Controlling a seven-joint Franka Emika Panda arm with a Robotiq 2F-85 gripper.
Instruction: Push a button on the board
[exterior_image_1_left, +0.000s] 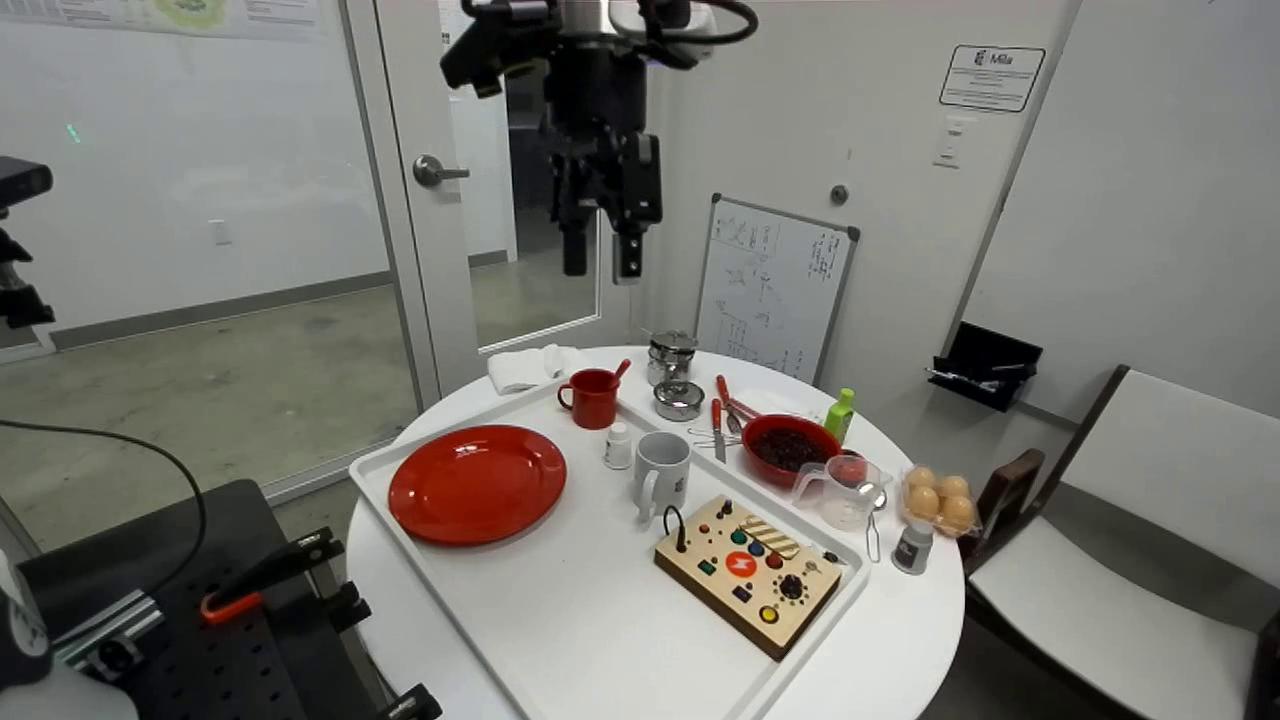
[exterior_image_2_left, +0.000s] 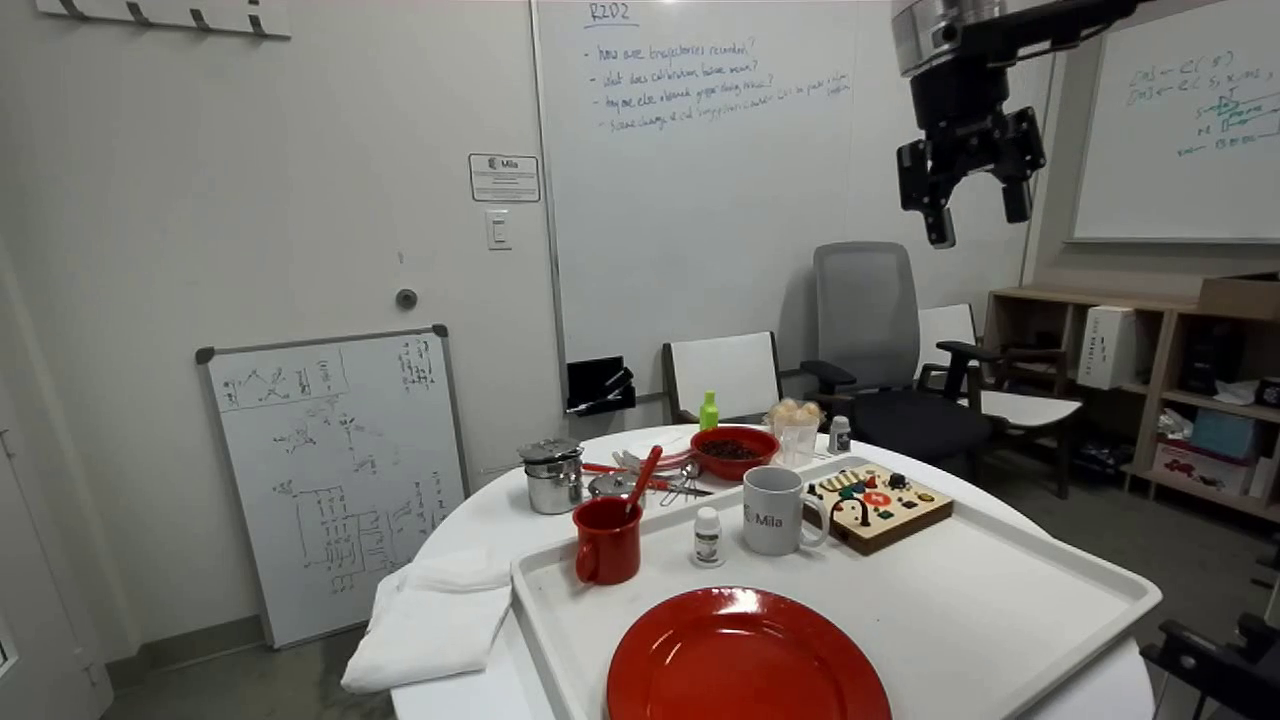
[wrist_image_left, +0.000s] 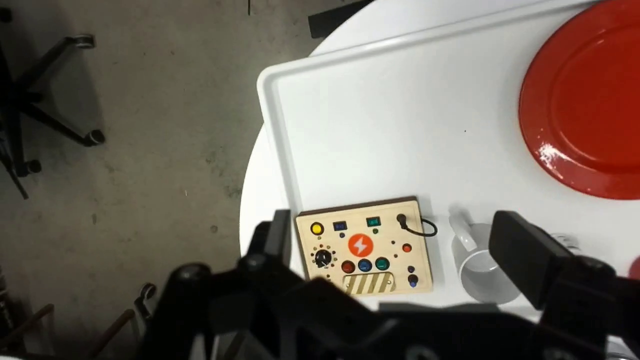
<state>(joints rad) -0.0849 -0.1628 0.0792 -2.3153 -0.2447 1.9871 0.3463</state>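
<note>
The board (exterior_image_1_left: 722, 592) is a pale wooden box lying on the white tray. It also shows beside the grey mug in an exterior view (exterior_image_2_left: 900, 522) and below my fingers in the wrist view (wrist_image_left: 386, 241). In the wrist view it bears a yellow button (wrist_image_left: 317, 229), a row of red (wrist_image_left: 348, 266), blue (wrist_image_left: 364, 265) and green (wrist_image_left: 382, 263) buttons, a black knob (wrist_image_left: 323, 258) and a looped black cable. My gripper (exterior_image_1_left: 601, 258) is open and empty, high above the table in both exterior views (exterior_image_2_left: 978, 218). The left finger hides the board's lower left corner in the wrist view.
The grey mug (exterior_image_1_left: 662, 470) stands close beside the board on the tray (exterior_image_1_left: 560, 640). A white bottle (exterior_image_1_left: 618, 447), red cup (exterior_image_1_left: 594, 400) and red plate (exterior_image_1_left: 478, 485) are also on the tray. A red bowl (exterior_image_1_left: 765, 478) and measuring cup (exterior_image_1_left: 848, 500) stand beyond the rim.
</note>
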